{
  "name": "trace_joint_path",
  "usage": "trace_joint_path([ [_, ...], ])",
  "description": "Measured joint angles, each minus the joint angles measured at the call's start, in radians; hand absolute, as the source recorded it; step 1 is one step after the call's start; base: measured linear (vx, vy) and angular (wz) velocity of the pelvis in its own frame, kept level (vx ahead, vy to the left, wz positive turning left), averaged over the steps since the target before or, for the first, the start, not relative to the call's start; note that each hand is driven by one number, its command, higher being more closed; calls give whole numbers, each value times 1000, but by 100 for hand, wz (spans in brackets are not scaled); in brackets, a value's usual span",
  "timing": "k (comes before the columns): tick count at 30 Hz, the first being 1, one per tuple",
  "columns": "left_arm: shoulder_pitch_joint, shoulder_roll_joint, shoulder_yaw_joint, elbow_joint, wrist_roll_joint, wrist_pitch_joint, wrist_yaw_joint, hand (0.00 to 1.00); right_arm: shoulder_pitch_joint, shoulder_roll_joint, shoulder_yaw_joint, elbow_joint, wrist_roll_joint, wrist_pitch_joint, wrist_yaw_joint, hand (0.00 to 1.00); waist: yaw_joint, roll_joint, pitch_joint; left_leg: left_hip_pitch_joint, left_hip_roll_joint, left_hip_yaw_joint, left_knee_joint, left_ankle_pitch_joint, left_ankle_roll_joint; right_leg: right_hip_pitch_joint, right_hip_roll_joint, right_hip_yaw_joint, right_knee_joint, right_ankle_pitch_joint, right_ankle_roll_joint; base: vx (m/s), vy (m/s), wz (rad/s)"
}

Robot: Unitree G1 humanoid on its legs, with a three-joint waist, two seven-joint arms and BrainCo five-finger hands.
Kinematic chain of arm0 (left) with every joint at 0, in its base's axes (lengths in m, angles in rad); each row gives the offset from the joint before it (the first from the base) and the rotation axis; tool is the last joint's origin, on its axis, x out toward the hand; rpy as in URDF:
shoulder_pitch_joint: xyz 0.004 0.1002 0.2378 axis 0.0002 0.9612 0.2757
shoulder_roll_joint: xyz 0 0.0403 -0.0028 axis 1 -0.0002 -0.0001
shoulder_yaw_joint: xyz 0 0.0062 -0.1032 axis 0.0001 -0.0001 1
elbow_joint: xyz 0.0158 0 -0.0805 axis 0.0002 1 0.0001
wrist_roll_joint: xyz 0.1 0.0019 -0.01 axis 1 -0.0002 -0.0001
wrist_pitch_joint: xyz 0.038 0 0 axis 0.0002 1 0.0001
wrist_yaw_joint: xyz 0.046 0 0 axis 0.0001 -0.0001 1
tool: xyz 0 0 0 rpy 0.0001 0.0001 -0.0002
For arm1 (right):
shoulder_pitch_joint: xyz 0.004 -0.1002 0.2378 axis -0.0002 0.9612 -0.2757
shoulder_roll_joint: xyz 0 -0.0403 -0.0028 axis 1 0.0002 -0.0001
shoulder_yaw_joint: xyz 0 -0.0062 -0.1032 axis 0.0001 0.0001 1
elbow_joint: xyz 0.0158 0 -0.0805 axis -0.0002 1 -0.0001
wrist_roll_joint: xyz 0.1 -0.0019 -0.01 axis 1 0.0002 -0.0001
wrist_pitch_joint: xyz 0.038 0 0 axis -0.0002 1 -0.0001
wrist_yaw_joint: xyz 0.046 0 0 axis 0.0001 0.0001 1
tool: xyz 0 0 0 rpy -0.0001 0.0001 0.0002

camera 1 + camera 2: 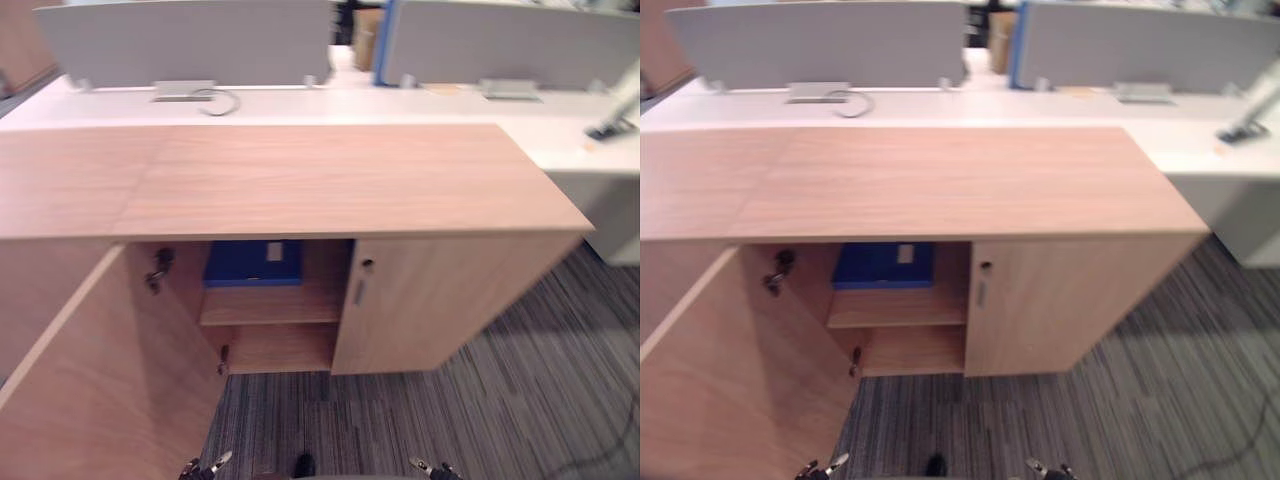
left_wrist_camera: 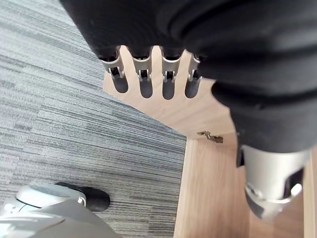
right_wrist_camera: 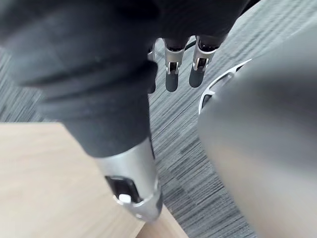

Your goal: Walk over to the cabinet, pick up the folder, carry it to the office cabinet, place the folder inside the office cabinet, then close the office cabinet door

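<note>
I read the flat blue folder point(image 1: 254, 264) on the light-wood office cabinet's point(image 1: 300, 180) upper shelf at 12 o'clock, long axis crosswise; its open wooden door point(image 1: 100, 390) at 10 o'clock lies nearest my left hand point(image 2: 143, 74), right hand point(image 3: 173, 67) likewise slack-fingered, empty.

Left hand point(image 2: 223, 49) and right hand point(image 3: 99, 74): black ribbed covers, silver dark-tipped fingers point(image 2: 143, 74), silver thumbs point(image 2: 272, 178)

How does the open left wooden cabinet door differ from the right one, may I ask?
The left wooden door stands open, showing its inner face and metal hinges; the right wooden door is shut. The right door's front carries a keyhole and metal handle; the left door's front is hidden. Both are light wood.
</note>
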State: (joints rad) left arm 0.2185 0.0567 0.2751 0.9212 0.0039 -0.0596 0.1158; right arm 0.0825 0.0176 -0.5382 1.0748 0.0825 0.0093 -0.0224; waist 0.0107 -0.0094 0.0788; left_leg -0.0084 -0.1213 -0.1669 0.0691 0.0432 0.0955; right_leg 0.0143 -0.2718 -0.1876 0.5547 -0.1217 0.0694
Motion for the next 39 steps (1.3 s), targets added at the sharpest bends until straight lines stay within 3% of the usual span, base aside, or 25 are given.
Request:
trace_joint_path([
  [3,-4,-3,16,-4,5,-3,9,0,8,23,20,-21,21,-12,2,0,3,-6,-9,-19,3,-93,70,-56,1,-38,52,148,-28,-37,24,63,-29,103],
  [7,-6,-10,54,-11,5,-3,14,0,21,36,31,-20,20,-9,9,0,14,-32,-38,-54,2,-98,127,-115,-12,-44,70,155,-217,-29,43,93,-166,49],
  [8,-6,-6,69,-14,5,-3,15,0,31,46,57,-19,15,-8,12,0,19,-55,-59,-85,2,-90,162,-144,-35,-44,88,125,-310,77,35,135,-215,-9],
  [10,-7,-12,85,-14,5,-3,18,0,35,44,59,-10,15,-3,13,0,34,-58,-87,-109,27,-69,188,-174,-61,-39,106,89,-359,72,42,181,-232,-25],
  [17,-44,-17,41,23,3,-23,26,0,15,26,48,53,19,-10,10,0,28,-51,-116,-41,89,-73,102,-147,-112,17,163,84,-404,66,31,193,-190,13],
  [24,-72,-11,-13,62,0,-23,34,0,-29,8,82,109,24,-16,9,0,1,-54,-115,-22,86,-103,42,-118,-108,41,166,63,-445,67,30,62,-71,10],
  [29,-89,-7,-59,48,-37,-24,29,0,-30,7,113,106,24,-36,9,0,-1,-59,-55,-34,64,-185,56,-91,-110,73,156,-15,-444,67,29,-37,-46,51],
  [32,-86,31,-213,-33,-49,-26,-17,0,-41,5,147,85,18,-48,10,0,2,-50,3,-107,38,-228,140,-89,-115,75,152,-81,-426,62,23,-144,-49,78],
  [33,-84,38,-242,-51,-40,-26,-32,0,-43,4,146,83,18,-49,9,0,1,-43,15,-126,39,-204,151,-106,-116,75,146,-97,-425,59,18,-162,-10,55],
  [34,-79,43,-262,-87,-20,-30,-68,0,-48,0,144,70,13,-48,9,0,2,-30,35,-168,83,-71,186,-136,-93,75,147,-116,-425,52,9,-222,-69,51],
  [36,-79,38,-267,-103,28,-36,-107,0,-52,-6,137,61,14,-46,9,0,0,-19,51,-191,143,119,196,-152,-87,77,141,-144,-430,47,1,-209,-107,36],
  [38,-82,41,-266,-97,53,-42,-125,0,-52,-5,137,59,15,-41,9,0,-1,-31,48,-193,135,201,159,-149,-81,81,114,-144,-489,5,-17,-146,6,25],
  [39,-99,44,-263,-68,60,-47,-127,0,-54,-6,124,60,25,-43,10,0,-14,-33,58,-227,154,290,271,-164,-58,71,92,-166,-494,5,-4,-161,49,32],
])
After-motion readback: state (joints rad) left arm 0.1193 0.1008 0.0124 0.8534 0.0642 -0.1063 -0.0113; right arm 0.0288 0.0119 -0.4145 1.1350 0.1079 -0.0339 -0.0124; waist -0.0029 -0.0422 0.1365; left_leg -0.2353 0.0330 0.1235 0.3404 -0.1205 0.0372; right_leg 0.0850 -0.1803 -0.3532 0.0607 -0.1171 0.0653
